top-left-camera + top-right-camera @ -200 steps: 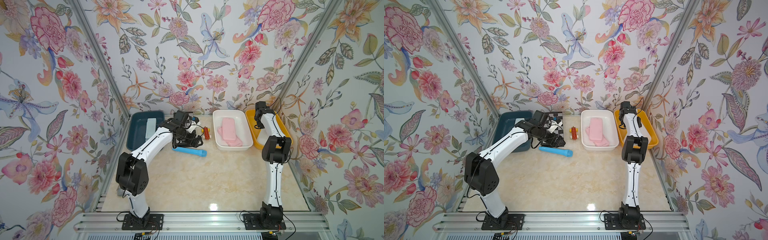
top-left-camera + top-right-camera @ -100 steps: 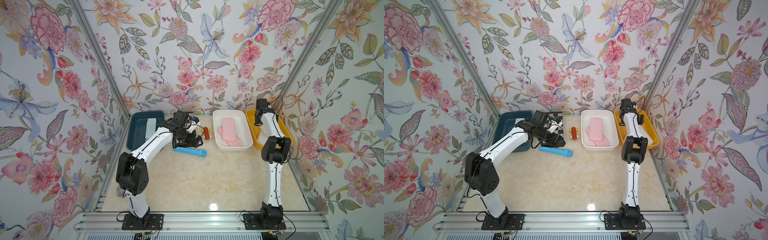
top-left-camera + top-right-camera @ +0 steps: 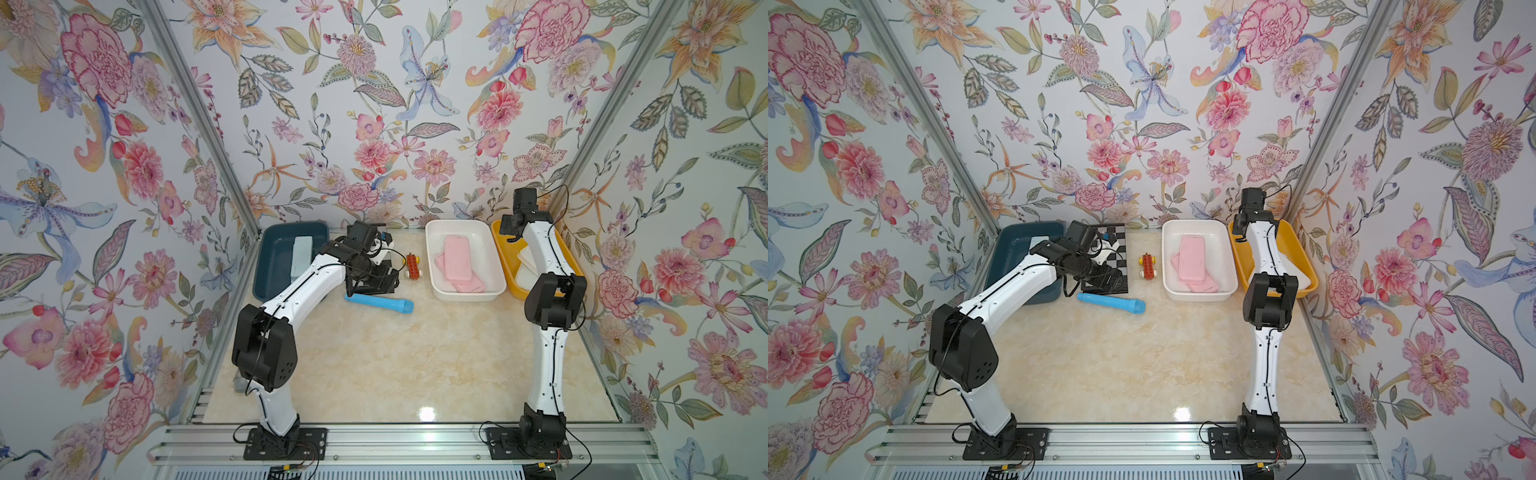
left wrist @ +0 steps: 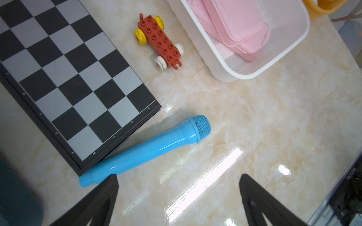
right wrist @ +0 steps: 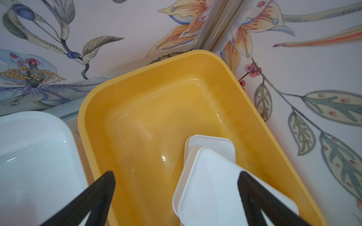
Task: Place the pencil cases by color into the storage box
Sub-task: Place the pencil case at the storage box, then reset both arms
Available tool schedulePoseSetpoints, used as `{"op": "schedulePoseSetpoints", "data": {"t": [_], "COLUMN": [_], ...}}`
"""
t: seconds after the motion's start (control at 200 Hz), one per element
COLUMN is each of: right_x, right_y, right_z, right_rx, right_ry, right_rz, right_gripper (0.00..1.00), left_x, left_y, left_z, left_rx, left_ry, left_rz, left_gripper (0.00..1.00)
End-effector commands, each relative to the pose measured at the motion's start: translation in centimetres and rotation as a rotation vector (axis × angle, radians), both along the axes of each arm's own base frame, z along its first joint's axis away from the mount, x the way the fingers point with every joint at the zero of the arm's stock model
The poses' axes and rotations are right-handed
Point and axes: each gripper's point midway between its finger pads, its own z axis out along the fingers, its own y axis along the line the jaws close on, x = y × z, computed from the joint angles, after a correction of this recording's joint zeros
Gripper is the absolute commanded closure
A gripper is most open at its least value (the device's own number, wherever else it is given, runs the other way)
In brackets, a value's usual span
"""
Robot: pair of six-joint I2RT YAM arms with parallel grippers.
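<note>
In both top views three trays stand along the back wall. Stacked pink pencil cases (image 3: pixel 457 259) (image 4: pixel 239 21) lie in the white tray (image 3: pixel 490 257). A light blue case (image 3: pixel 301 257) lies in the dark blue tray (image 3: pixel 270 266). Two white cases (image 5: pixel 225 176) lie stacked in the yellow tray (image 5: pixel 156 109) (image 3: pixel 569 257). My right gripper (image 5: pixel 176 174) (image 3: pixel 513 235) hangs open above the yellow tray, over the top white case and apart from it. My left gripper (image 4: pixel 178 177) (image 3: pixel 370 282) is open and empty above the tabletop, beside the checkered board.
A black-and-silver checkered board (image 4: pixel 64 64) lies between the blue and white trays. A blue toy microphone (image 4: pixel 145 150) lies against its front edge. A red brick car (image 4: pixel 160 41) sits beside the white tray. Flowered walls close in the back and sides.
My right gripper has opened and drawn up a little; the white case it carried now lies in the yellow tray. The left gripper has shifted and turned slightly.
</note>
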Motion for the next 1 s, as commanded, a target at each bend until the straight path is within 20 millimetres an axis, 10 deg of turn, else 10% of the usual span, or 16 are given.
{"op": "schedulePoseSetpoints", "data": {"t": [0.0,0.235,0.53,0.995], "right_x": [-1.0,-8.1,-16.6,-25.1], "right_y": [2.8,6.1,9.2,15.9], "right_z": [7.7,12.0,10.3,5.1], "right_rx": [0.126,0.196,0.233,-0.064], "right_ry": [-0.215,-0.407,-0.522,-0.593], "right_rz": [0.108,0.285,0.338,0.595], "right_gripper": [0.0,0.0,0.0,0.0], "left_x": [2.3,2.6,-0.3,-7.0], "left_y": [3.8,5.4,12.6,21.3], "left_z": [2.3,6.4,10.9,3.3], "left_rx": [0.116,0.138,0.103,0.171], "left_ry": [-0.155,-0.326,-0.587,-0.863], "left_rz": [0.204,0.19,0.494,0.669], "left_gripper": [0.02,0.02,0.02,0.02]}}
